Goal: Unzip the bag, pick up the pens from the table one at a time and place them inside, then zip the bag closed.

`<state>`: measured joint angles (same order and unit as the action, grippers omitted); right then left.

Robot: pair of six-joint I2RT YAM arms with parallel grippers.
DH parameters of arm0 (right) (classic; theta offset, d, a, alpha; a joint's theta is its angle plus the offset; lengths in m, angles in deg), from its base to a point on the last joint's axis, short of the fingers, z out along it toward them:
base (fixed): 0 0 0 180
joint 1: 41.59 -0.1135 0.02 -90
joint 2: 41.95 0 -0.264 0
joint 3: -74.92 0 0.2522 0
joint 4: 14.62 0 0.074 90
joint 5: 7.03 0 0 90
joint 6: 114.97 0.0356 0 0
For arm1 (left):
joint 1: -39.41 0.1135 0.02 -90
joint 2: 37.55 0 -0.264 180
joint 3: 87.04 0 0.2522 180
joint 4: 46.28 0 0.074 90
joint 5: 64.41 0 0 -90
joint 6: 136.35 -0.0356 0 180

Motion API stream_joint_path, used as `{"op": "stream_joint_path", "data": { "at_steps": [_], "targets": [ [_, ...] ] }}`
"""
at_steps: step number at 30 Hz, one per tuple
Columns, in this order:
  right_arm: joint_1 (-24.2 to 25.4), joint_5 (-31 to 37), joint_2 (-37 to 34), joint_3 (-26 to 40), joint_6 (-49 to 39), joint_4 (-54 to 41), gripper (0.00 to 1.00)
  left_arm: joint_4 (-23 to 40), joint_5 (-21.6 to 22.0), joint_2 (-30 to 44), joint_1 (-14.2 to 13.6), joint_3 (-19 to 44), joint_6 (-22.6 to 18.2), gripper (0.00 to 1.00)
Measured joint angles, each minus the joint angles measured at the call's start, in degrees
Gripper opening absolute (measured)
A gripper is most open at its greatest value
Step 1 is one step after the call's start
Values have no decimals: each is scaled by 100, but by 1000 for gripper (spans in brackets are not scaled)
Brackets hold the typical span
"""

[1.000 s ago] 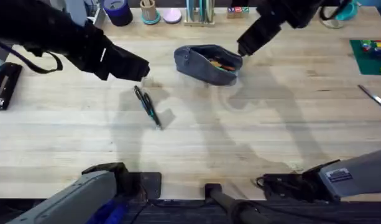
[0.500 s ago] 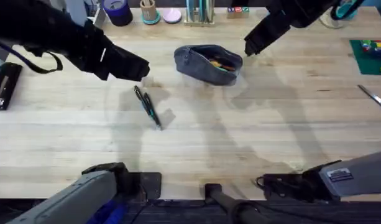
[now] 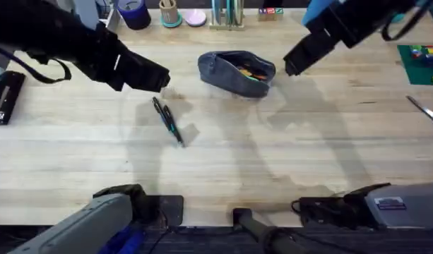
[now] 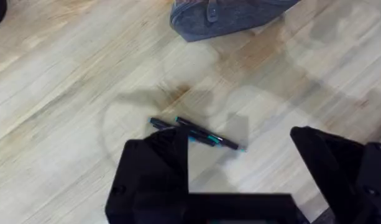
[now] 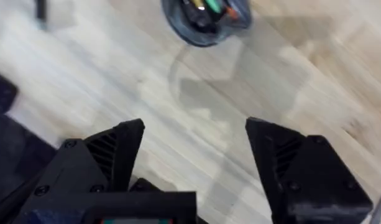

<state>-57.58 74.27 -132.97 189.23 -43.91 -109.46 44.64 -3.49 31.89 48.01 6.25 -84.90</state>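
Observation:
The grey-blue bag [image 3: 230, 73] lies at the back middle of the table [image 3: 273, 155], its zipper open, with coloured items showing inside. Two thin dark pens [image 3: 168, 121], one with a teal section, lie side by side to its front left. My left gripper [image 3: 159, 76] hovers just behind the pens, open and empty. In the left wrist view the pens [image 4: 196, 132] lie between and beyond its fingers [image 4: 156, 168], with the bag [image 4: 221, 15] farther off. My right gripper [image 3: 292, 65] hangs open and empty just right of the bag. The open bag [image 5: 206, 15] shows in the right wrist view.
Metal scissors [image 3: 424, 111] lie near the right edge, with a green mat [image 3: 421, 65] behind them. A dark blue cup [image 3: 135, 13] and desk holders [image 3: 227, 14] line the back edge. A black stapler [image 3: 4, 95] sits at the far left.
My right gripper has drawn away from the bag, moving to the right. The left arm, the pens and the bag have not moved.

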Motion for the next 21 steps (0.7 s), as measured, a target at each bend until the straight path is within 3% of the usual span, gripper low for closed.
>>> {"op": "stream_joint_path", "data": {
  "at_steps": [9, 21],
  "targets": [
    [4, 544, 1264, -1086, 248, 692, 996, -1, 0, -2, 0, 0, 99, 995],
    [4, 639, 1339, -1206, 272, 737, 995, 1, 0, -2, 0, 0, 258, 995]
  ]
}}
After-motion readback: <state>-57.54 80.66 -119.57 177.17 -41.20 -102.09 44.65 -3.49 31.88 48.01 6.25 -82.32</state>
